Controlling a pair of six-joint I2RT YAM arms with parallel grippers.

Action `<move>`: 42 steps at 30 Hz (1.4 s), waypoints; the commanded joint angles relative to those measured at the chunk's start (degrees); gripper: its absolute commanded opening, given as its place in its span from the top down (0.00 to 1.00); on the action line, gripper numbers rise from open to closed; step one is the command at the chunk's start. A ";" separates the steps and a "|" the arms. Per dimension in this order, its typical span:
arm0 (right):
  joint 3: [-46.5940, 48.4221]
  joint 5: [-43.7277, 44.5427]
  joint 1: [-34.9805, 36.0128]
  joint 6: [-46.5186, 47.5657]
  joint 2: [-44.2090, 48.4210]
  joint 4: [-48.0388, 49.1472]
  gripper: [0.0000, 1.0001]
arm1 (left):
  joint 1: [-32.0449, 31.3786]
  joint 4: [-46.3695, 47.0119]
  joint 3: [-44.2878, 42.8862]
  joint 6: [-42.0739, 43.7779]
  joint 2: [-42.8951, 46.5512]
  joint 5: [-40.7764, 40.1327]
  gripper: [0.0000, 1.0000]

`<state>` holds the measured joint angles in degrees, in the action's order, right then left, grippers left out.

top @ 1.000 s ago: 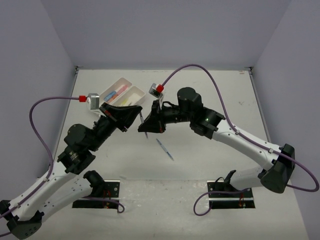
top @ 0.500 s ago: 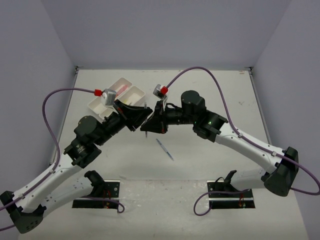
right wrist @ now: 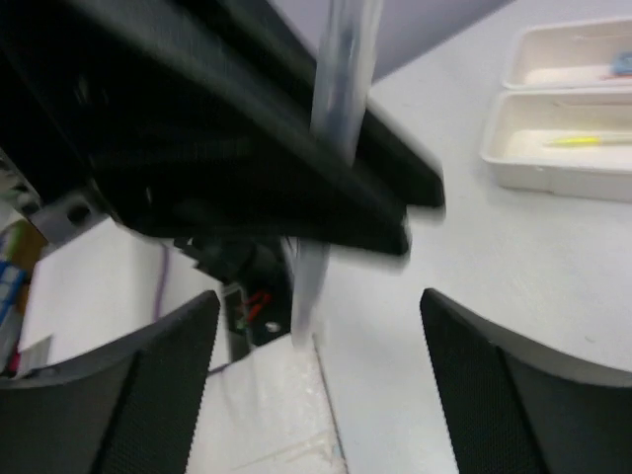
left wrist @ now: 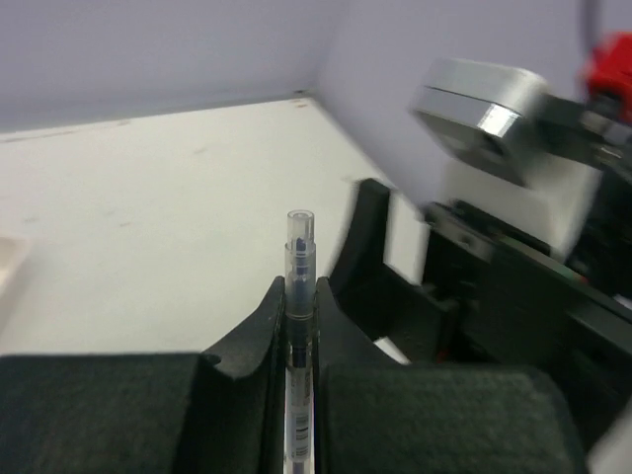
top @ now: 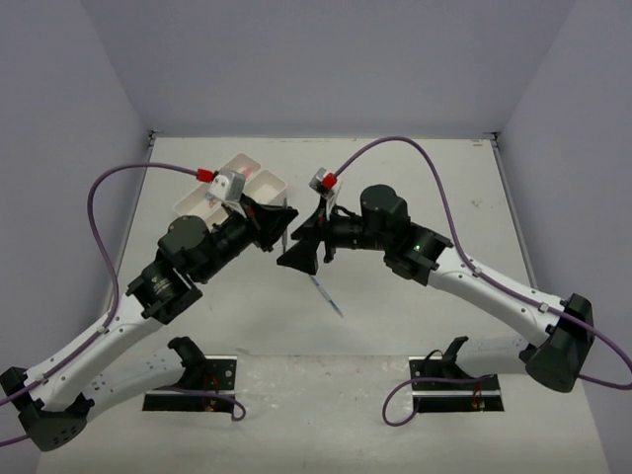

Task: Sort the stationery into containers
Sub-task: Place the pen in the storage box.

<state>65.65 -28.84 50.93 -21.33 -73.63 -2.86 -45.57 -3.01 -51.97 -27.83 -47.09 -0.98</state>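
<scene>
My left gripper (top: 279, 225) is shut on a thin clear-and-grey pen (left wrist: 299, 259) above the middle of the table. The pen sticks out past the fingertips (left wrist: 265, 301). My right gripper (top: 299, 255) faces it, open wide, and the pen's blurred end (right wrist: 308, 281) hangs between its spread fingers (right wrist: 168, 385) without touching them. A second blue-grey pen (top: 326, 294) lies on the table in front of the arms. Two white trays (top: 276, 182) sit side by side at the back left, partly hidden by my left wrist. One tray (right wrist: 558, 158) holds a yellow item (right wrist: 583, 141).
The farther tray (right wrist: 573, 49) holds a blue and pink item at the view's edge. Purple cables (top: 128, 178) loop over both arms. Both wrists crowd together mid-table. Grey walls (top: 316, 59) close in the table on three sides.
</scene>
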 commanded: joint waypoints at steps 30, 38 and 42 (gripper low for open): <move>-25.04 42.07 -13.75 4.72 28.58 -6.98 0.01 | 26.36 22.56 -5.16 48.18 -50.42 -11.59 0.85; -25.35 41.37 -13.75 5.07 29.38 -6.94 0.01 | 26.98 22.56 -3.94 46.77 -51.04 -12.15 0.59; -25.37 41.23 -13.75 5.17 29.16 -6.86 0.01 | 26.90 21.57 -4.53 45.35 -49.46 -12.70 0.51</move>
<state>40.14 12.63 37.43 -17.03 -44.86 -11.53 -19.00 16.05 -56.24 19.03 -98.17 -12.72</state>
